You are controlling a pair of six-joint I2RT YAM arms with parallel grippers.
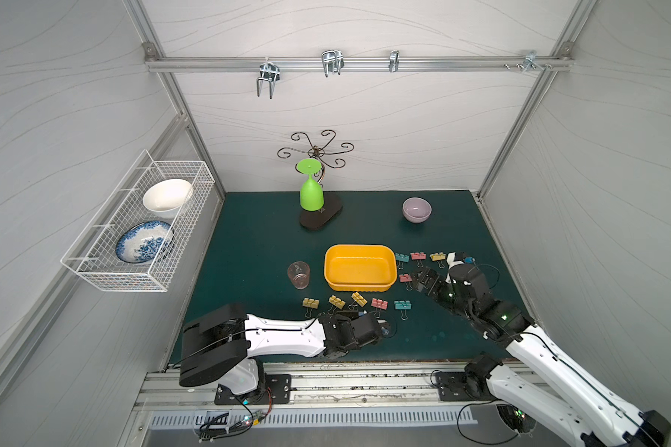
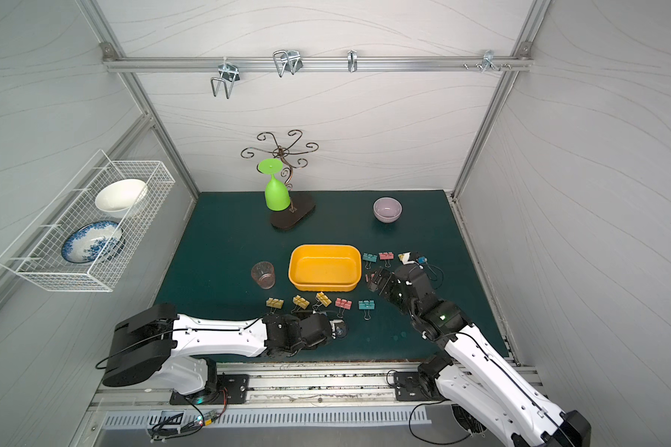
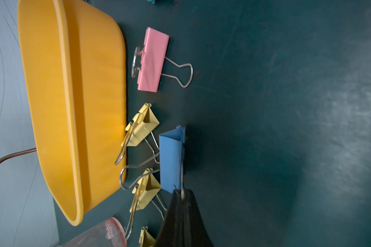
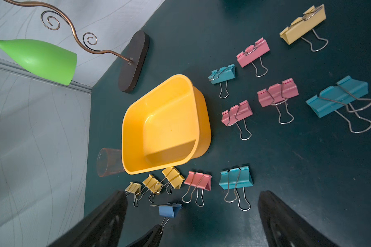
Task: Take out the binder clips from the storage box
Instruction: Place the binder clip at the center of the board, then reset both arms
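One blue binder clip (image 3: 171, 158) pinched in left pincer (image 3: 181, 193) (outside storage box (image 3: 51, 107)).

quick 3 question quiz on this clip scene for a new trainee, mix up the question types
1. True or false: a pink clip lies inside the storage box.
2. The left pincer grips a binder clip by its wire handle. Which colour is it? A pink, B blue, C teal.
3. Fill in the blank: the right pincer has its jaws ____.

Key: 1 false, the box is empty; 2 B; 3 open.
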